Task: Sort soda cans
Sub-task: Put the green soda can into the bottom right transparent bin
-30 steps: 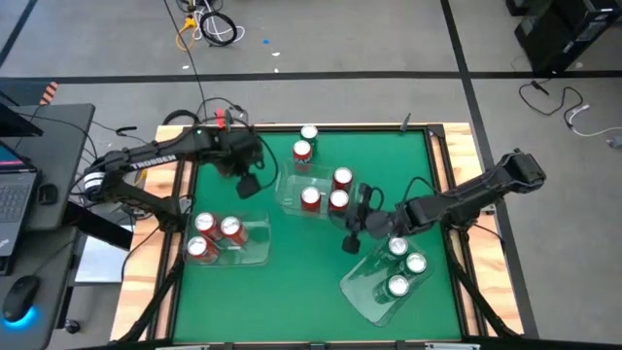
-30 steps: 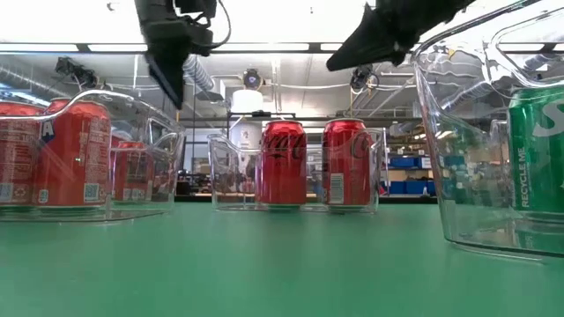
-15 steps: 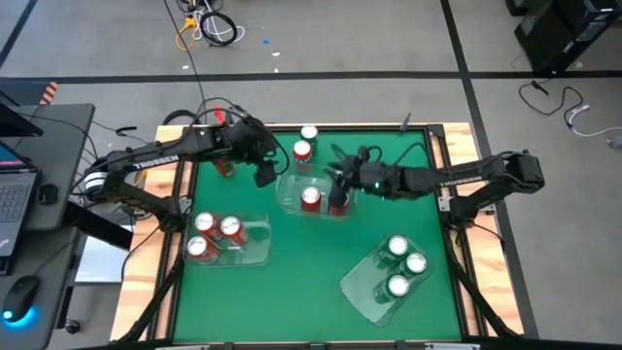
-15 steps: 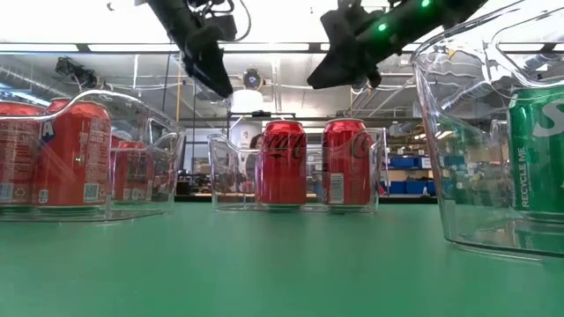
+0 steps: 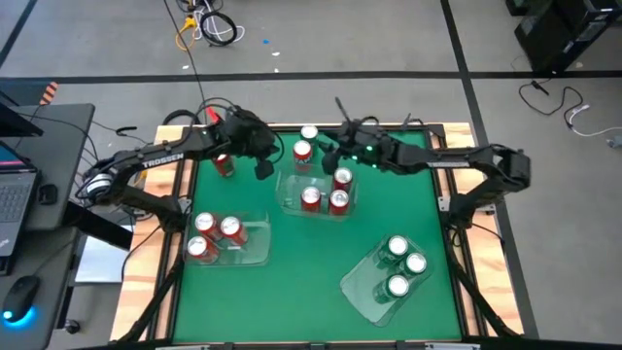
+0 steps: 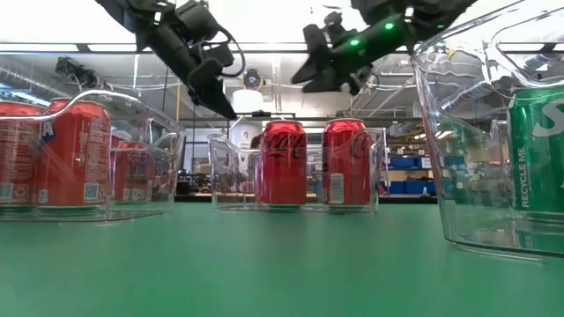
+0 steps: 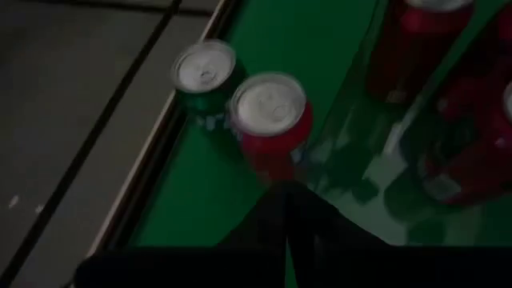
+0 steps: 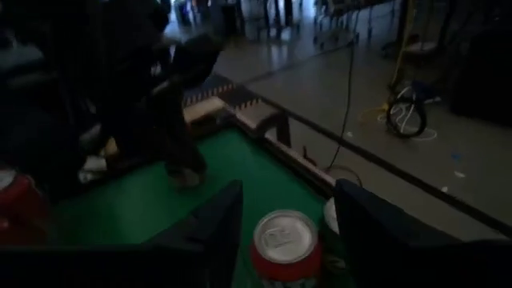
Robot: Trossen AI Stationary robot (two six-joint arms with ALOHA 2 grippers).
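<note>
Two soda cans stand loose on the green mat near the far edge: a red one (image 5: 302, 151) (image 7: 270, 108) (image 8: 286, 240) and a green one (image 5: 309, 133) (image 7: 206, 74) just behind it. My right gripper (image 5: 327, 156) (image 8: 288, 192) hovers open next to them on their right, with the red can showing ahead between its fingers. My left gripper (image 5: 264, 169) (image 7: 288, 200) is shut and empty, to the left of the same cans and above the mat. In the low view both grippers (image 6: 227, 107) (image 6: 304, 75) hang well above can height.
A clear bin (image 5: 292, 199) at the middle holds three red cans. Another bin (image 5: 255, 248) at the near left holds three red cans, and a bin (image 5: 364, 292) at the near right holds three green cans. One more red can (image 5: 224, 163) stands under the left arm.
My right gripper has swung from beside the near-right bin toward the far edge, passing over the middle bin to the loose cans. My left gripper has gone a little toward the table's right and far edge and has tipped from pointing down to a slant.
</note>
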